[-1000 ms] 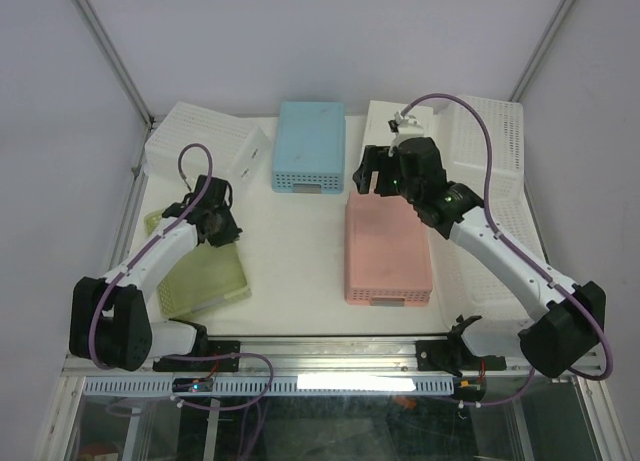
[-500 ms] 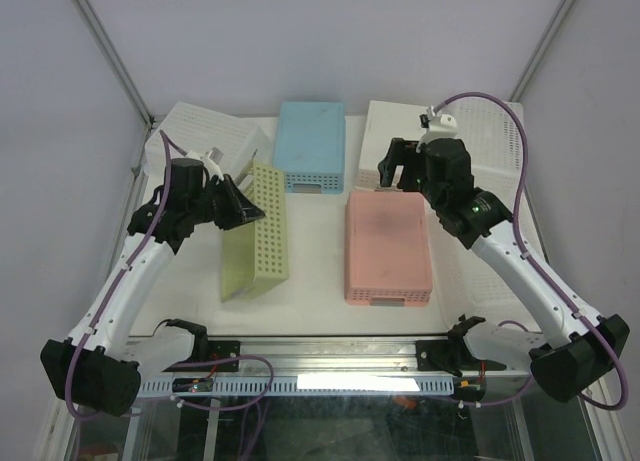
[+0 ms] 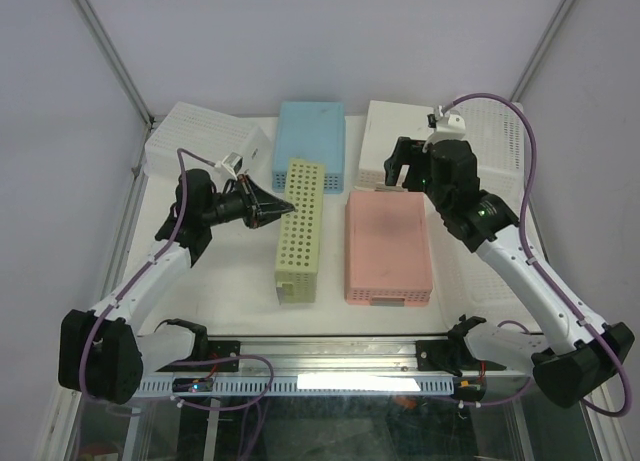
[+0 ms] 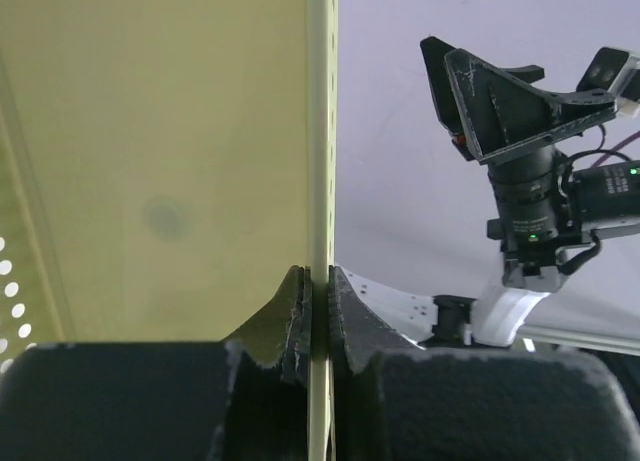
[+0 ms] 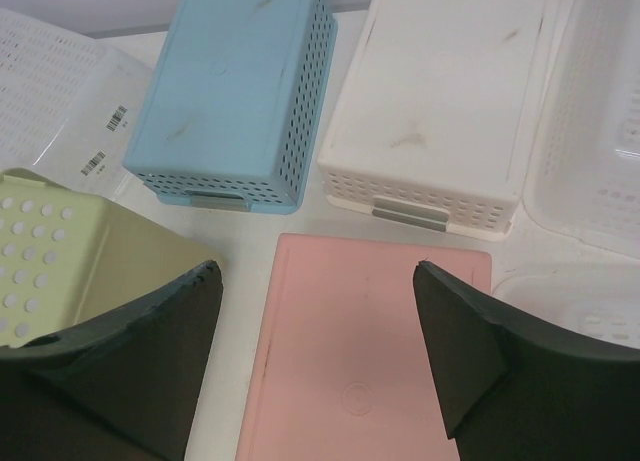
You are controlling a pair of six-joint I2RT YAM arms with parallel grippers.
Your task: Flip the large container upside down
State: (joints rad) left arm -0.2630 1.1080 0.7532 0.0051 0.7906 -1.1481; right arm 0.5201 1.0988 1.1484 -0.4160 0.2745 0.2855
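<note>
On the surface (image 3: 230, 281), left of centre, the green container (image 3: 300, 231) stands on one long side, its long axis running from near edge to far edge. The left arm (image 3: 150, 271) is nearer, its jaws clamped on the container's wall from the left. The right arm's (image 3: 520, 261) jaws hang wide apart and empty over the pink box's (image 3: 388, 246) far end.

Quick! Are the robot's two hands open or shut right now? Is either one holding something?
Left gripper: shut on the wall of the yellow-green basket.
Right gripper: open, holding nothing, above the pink container.
</note>
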